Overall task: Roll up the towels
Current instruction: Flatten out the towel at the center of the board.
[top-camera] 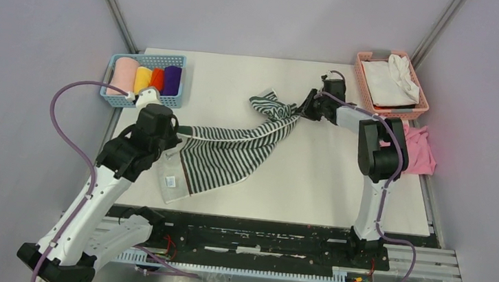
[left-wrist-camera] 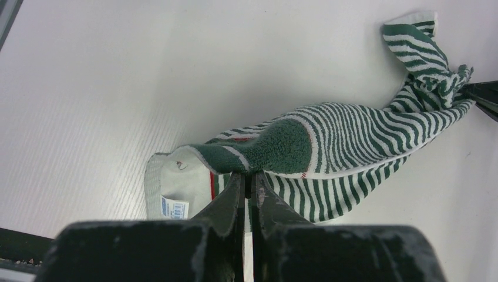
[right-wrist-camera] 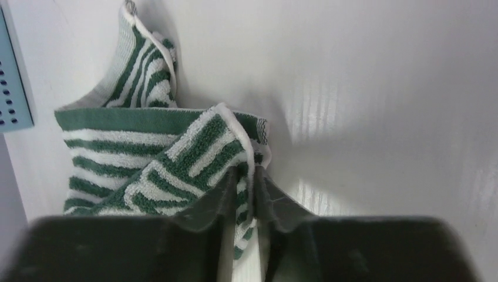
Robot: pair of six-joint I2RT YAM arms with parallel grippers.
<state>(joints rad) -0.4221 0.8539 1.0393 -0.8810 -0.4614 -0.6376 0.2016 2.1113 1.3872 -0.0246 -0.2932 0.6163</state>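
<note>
The striped towel (top-camera: 225, 152) hangs stretched between both grippers above the white table (top-camera: 325, 183), its lower part and label resting on the surface. My left gripper (top-camera: 182, 133) is shut on the towel's dark-green end band (left-wrist-camera: 282, 147), fingertips (left-wrist-camera: 235, 182) pinched together. My right gripper (top-camera: 299, 111) is shut on the far corner of the towel (right-wrist-camera: 194, 153), with the white hem between its fingers (right-wrist-camera: 267, 188). A loose flap of the towel (top-camera: 264, 103) lies bunched just beyond that grip. The purple towel (top-camera: 172, 80) sits rolled in the blue basket.
The blue basket (top-camera: 148, 57) at the back left holds pink, yellow, orange and purple rolls. A pink basket (top-camera: 360, 72) at the back right holds a white cloth (top-camera: 391, 78). A pink cloth (top-camera: 420, 147) lies at the table's right edge.
</note>
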